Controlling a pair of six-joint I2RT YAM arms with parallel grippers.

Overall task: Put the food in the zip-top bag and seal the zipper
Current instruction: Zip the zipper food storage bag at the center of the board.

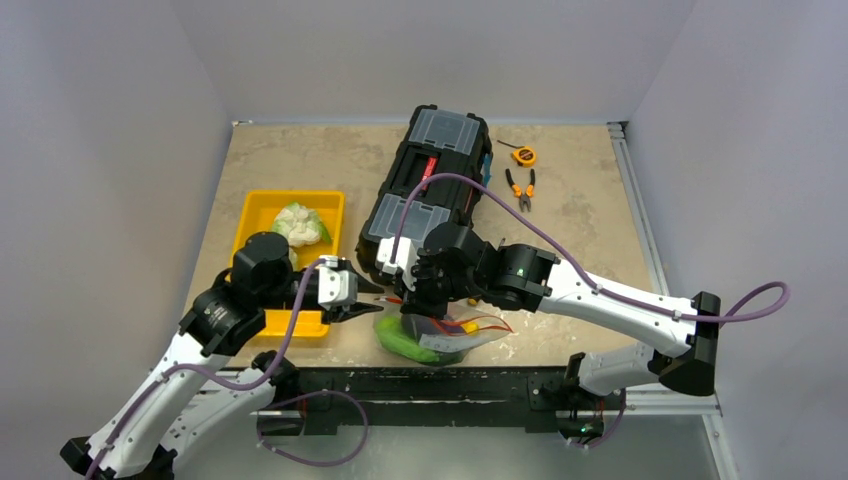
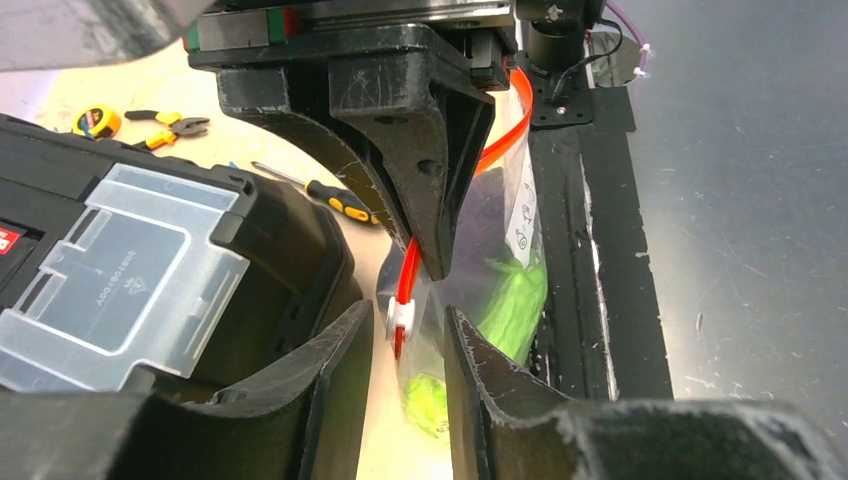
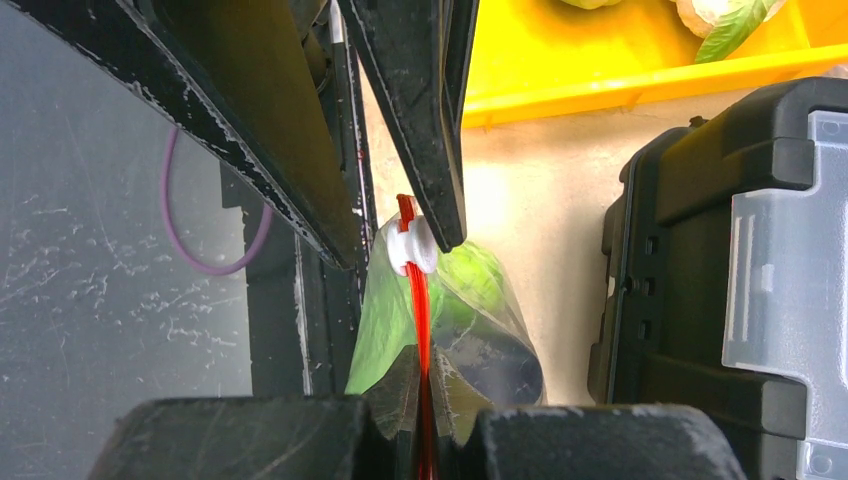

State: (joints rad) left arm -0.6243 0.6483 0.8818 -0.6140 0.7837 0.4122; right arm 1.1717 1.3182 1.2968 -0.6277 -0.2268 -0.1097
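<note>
The clear zip-top bag [image 1: 455,335] lies at the table's near edge with green food [image 1: 398,342] inside; the food also shows in the left wrist view [image 2: 510,300]. My right gripper [image 3: 425,365] is shut on the bag's red-orange zipper strip [image 3: 420,310] and holds that edge up. My left gripper [image 2: 407,310] is open, one finger on each side of the white slider [image 2: 403,318] at the strip's end. In the right wrist view the slider [image 3: 413,247] sits against one left fingertip. A white cauliflower [image 1: 300,224] lies in the yellow tray [image 1: 262,212].
A black toolbox [image 1: 425,190] stands just behind both grippers. Orange-handled pliers [image 1: 520,188] and a small tape measure [image 1: 523,155] lie at the back right. A black-and-yellow screwdriver [image 2: 330,195] lies by the toolbox. The table's black front rail [image 1: 450,385] runs just below the bag.
</note>
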